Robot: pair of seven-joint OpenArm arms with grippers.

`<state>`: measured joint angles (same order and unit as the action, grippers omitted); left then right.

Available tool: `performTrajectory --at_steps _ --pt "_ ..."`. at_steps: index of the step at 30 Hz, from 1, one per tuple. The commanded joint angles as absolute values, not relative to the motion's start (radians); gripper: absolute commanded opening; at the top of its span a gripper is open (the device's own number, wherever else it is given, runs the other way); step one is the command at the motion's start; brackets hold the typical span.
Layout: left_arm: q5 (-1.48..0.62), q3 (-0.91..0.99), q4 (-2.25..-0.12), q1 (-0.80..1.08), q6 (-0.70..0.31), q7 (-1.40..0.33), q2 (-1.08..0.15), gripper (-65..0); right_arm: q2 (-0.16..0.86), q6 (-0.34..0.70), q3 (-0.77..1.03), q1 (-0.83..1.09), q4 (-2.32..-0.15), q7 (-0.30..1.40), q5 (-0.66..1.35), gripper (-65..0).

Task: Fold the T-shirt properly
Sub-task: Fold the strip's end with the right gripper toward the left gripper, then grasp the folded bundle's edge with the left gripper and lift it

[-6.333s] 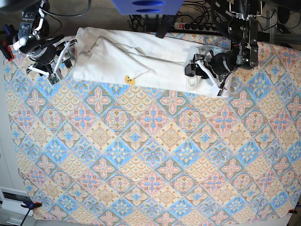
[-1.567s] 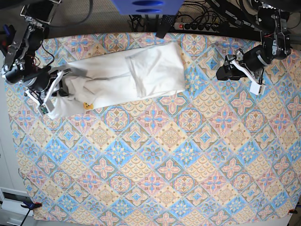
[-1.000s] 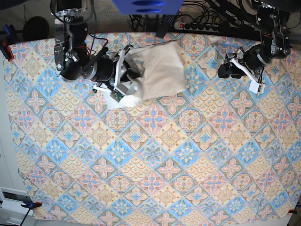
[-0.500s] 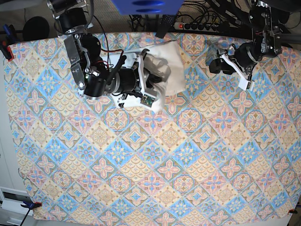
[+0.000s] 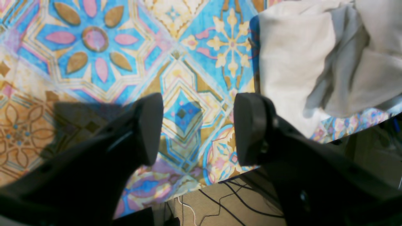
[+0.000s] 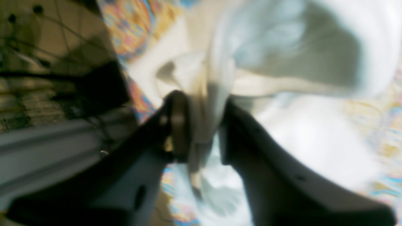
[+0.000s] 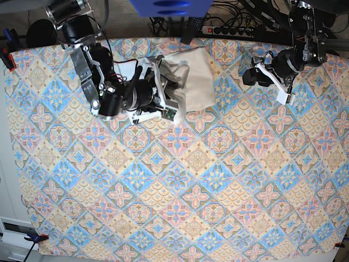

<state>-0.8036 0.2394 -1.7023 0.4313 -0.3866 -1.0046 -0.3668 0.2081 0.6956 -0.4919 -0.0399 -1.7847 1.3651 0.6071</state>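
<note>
Right claw (image 6: 201, 125) seemingly pinching a fold of the white T-shirt (image 7: 195, 82) through blur; left claw (image 5: 198, 125) hovering spread over patterned surface (image 7: 180, 185), cables (image 7: 229, 22) trailing behind.

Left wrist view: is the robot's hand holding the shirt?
No, the left gripper has open jaws over bare tablecloth; the T-shirt lies beside it.

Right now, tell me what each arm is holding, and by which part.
Left gripper: nothing, fingers apart over bare cloth. Right gripper: a bunched fold of the T-shirt lies between its fingers; the blur hides whether they still pinch it, and which part it is.
</note>
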Motion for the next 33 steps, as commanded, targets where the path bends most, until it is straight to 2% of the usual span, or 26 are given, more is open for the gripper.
performTrajectory --at_steps 1,4,12,20,23,30,33 --pt "-0.816 0.245 -1.716 0.429 -0.39 -0.992 -0.38 -30.8 0.222 0.698 -0.501 -0.065 -1.807 1.353 0.628 -42.4" --pt "-0.816 0.245 -1.715 0.429 -0.39 -0.992 -0.38 -30.8 0.255 0.698 -0.547 -0.101 -1.808 1.354 0.628 -37.7" --pt "-0.816 0.246 -1.672 0.418 -0.39 -0.99 -0.38 -30.8 0.292 0.698 -0.555 -0.107 -1.862 1.356 0.625 -37.8" --pt "-0.817 0.243 -1.618 0.4 -0.39 -0.99 -0.38 -30.8 0.354 0.698 -0.295 -0.097 -1.879 1.342 0.624 -37.9" --pt "-0.822 0.243 -1.618 0.4 -0.39 -0.99 -0.38 -30.8 0.354 0.698 -0.277 -0.073 -1.84 1.311 0.622 -38.0" --pt "-0.822 0.248 -1.667 0.406 -0.39 -0.99 -0.38 -30.8 0.348 0.698 -0.377 -0.074 -1.753 1.303 0.621 -46.8" --pt "-0.823 0.249 -1.675 0.406 -0.39 -0.99 -0.38 -30.9 0.348 0.698 -0.438 -0.084 -1.719 1.303 0.559 -49.6"
